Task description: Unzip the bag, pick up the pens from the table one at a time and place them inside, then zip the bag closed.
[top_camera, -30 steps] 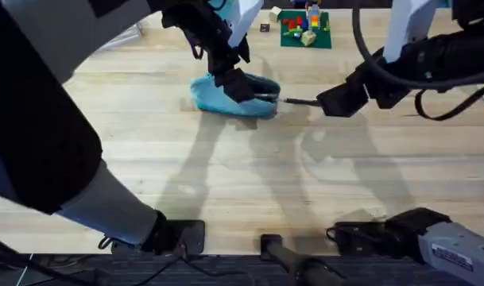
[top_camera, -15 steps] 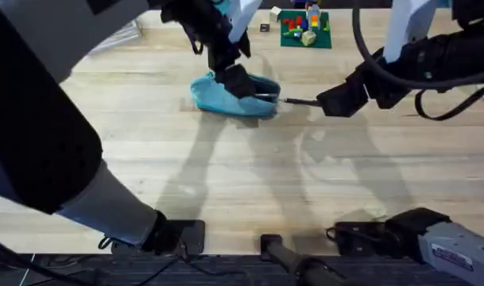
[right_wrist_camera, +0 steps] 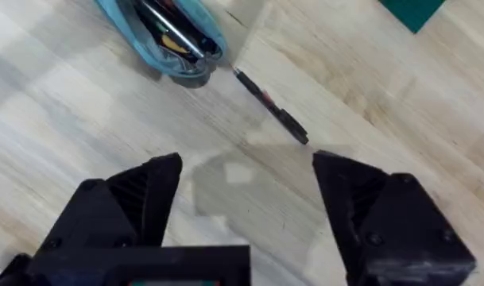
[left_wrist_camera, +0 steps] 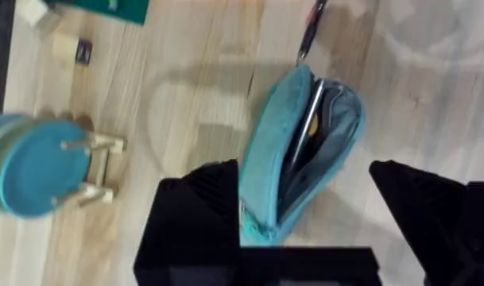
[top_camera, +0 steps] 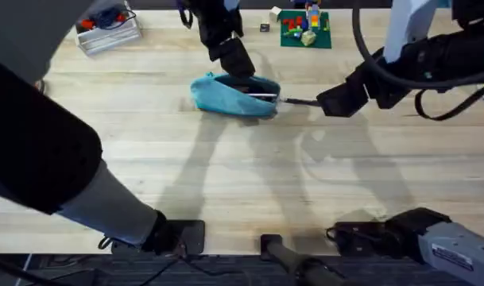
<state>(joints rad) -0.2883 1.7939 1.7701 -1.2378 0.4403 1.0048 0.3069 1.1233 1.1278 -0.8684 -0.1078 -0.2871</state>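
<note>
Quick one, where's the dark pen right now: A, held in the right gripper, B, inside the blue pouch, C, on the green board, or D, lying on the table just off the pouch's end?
D: the dark pen lies on the table just beyond the open bag, in front of the open, empty right gripper.

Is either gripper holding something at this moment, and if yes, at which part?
Nothing is held. The left gripper is open above the bag; the right gripper is open above the table, near the black pen.

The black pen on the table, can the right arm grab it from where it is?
Probably yes. The black pen lies bare on the table beside the open bag, and the right gripper hovers open just short of it, nothing between.
</note>
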